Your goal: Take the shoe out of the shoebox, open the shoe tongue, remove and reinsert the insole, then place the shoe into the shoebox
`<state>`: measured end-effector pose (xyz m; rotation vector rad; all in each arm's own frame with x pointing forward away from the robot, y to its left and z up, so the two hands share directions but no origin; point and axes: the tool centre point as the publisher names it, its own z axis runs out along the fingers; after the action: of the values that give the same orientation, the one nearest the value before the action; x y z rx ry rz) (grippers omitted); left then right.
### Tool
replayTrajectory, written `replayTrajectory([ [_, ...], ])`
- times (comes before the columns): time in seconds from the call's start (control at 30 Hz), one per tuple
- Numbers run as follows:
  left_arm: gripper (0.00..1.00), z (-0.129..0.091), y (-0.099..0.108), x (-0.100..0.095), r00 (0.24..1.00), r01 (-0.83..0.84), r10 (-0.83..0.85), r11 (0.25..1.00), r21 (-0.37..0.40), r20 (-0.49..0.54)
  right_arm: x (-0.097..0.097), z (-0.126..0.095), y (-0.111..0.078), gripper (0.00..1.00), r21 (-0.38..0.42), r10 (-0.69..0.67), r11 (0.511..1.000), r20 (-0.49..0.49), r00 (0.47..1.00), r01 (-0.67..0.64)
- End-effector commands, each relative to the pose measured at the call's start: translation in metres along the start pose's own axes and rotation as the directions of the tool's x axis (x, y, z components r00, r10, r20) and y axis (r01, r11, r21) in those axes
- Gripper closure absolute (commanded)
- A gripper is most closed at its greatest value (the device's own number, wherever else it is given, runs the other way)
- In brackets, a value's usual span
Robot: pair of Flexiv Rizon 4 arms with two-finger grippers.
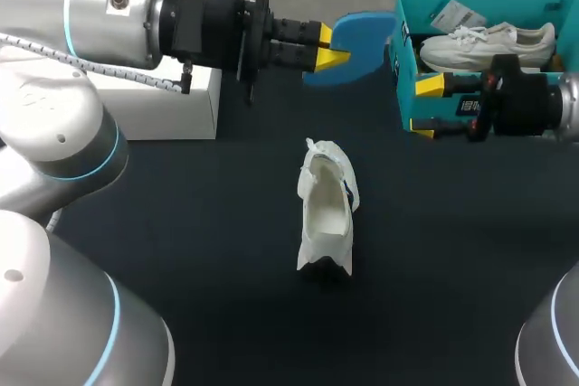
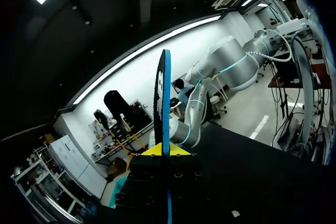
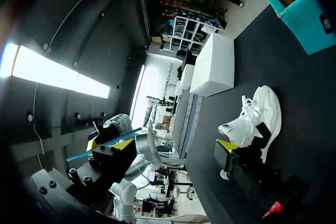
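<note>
Insole (image 1: 366,42) between fingers (image 1: 323,35) of left end effector (image 1: 331,46)

Silver arms (image 1: 54,142), blue joint rings (image 1: 107,153), black wrists (image 1: 213,20), yellow-tipped left claw (image 1: 336,46), right claw (image 1: 425,105)

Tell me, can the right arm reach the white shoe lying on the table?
Probably yes. The right gripper is open and empty, and only bare table lies between it and the shoe.
</note>
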<state>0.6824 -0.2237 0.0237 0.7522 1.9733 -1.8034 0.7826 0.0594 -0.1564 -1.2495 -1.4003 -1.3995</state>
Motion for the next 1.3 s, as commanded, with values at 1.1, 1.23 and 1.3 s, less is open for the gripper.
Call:
replayTrajectory([
  [1.1,1.00,-0.002,0.055,0.027,0.489,-0.873,0.872,0.488,-0.021,-0.042,0.004,0.001,0.001,0.00,-0.012,-0.012,1.000,0.014,1.000,0.012],
  [1.23,1.00,0.005,0.069,0.035,0.511,-0.859,0.858,0.509,-0.050,-0.040,0.012,0.001,0.004,0.00,-0.025,-0.016,1.000,0.059,0.998,0.017],
  [1.3,1.00,0.008,0.074,0.038,0.530,-0.847,0.847,0.529,-0.052,-0.029,0.016,0.002,0.006,0.00,-0.029,-0.020,0.999,0.076,0.997,0.022],
])
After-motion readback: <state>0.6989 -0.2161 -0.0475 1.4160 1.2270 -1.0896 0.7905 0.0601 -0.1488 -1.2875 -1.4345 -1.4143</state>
